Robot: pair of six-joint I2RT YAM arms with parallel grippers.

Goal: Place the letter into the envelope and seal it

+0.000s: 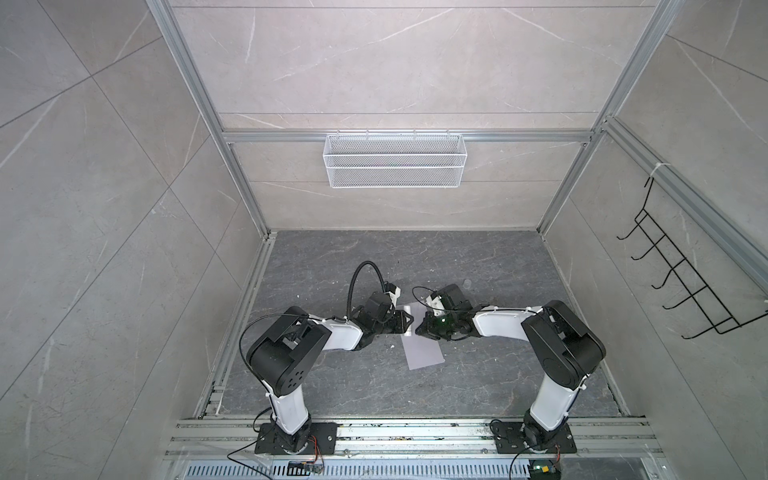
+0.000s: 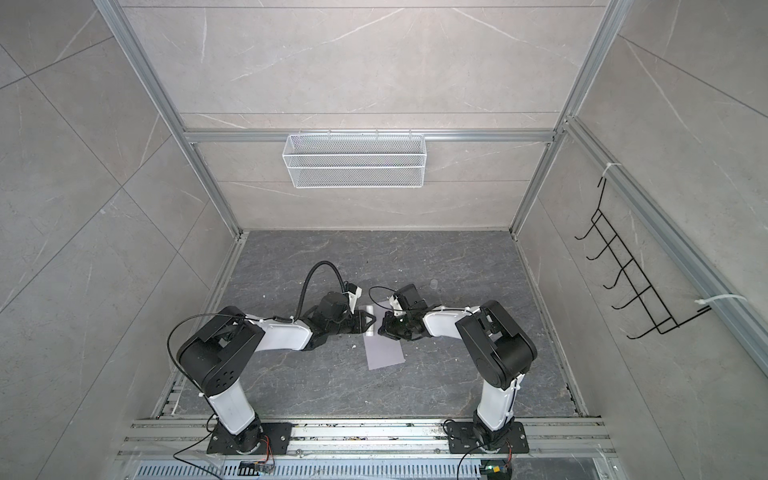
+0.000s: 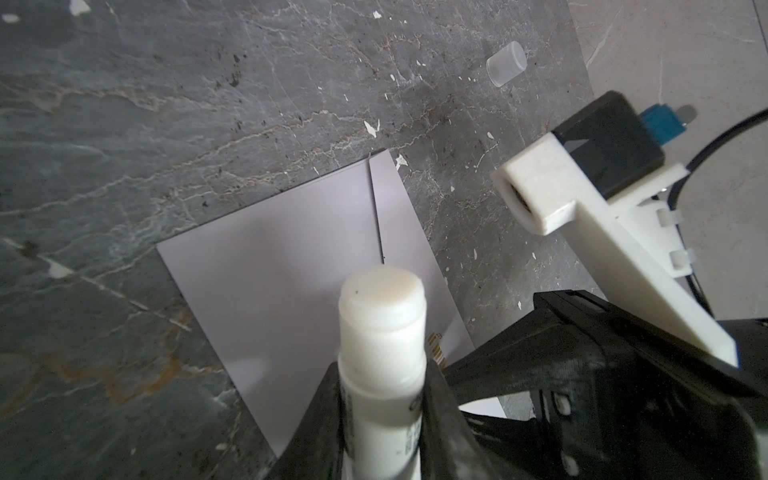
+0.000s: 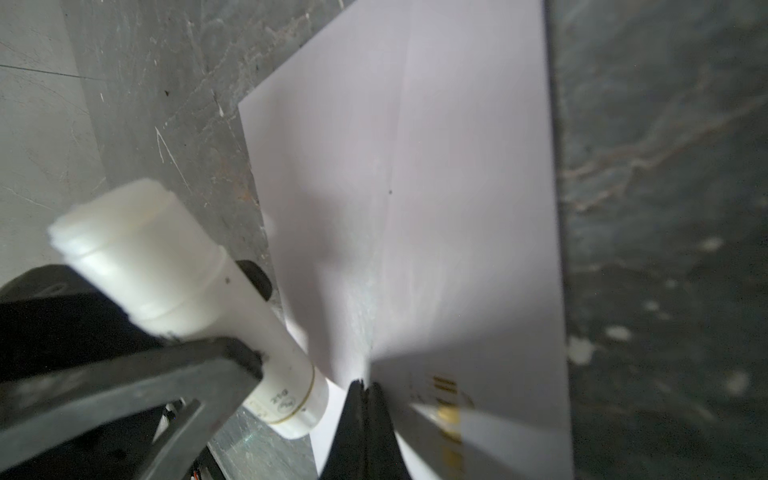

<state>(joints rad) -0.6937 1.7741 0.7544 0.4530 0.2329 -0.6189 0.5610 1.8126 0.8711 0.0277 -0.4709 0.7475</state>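
The pale lavender-grey envelope (image 1: 422, 351) (image 2: 384, 353) lies flat on the dark stone floor between the two arms, seen close up in both wrist views (image 3: 282, 257) (image 4: 415, 166). My left gripper (image 1: 409, 322) (image 3: 382, 399) is shut on an uncapped white glue stick (image 3: 382, 332) (image 4: 166, 270), whose tip hangs over the envelope's far end. My right gripper (image 1: 419, 326) (image 4: 365, 386) has its fingers pressed together at the edge of the envelope's flap (image 4: 478, 395). That flap bears gold marks and looks lifted. The letter is hidden.
A small clear cap (image 3: 506, 63) (image 1: 467, 284) lies on the floor beyond the right gripper. A white wire basket (image 1: 394, 160) hangs on the back wall. A black hook rack (image 1: 681, 282) is on the right wall. White specks dot the floor.
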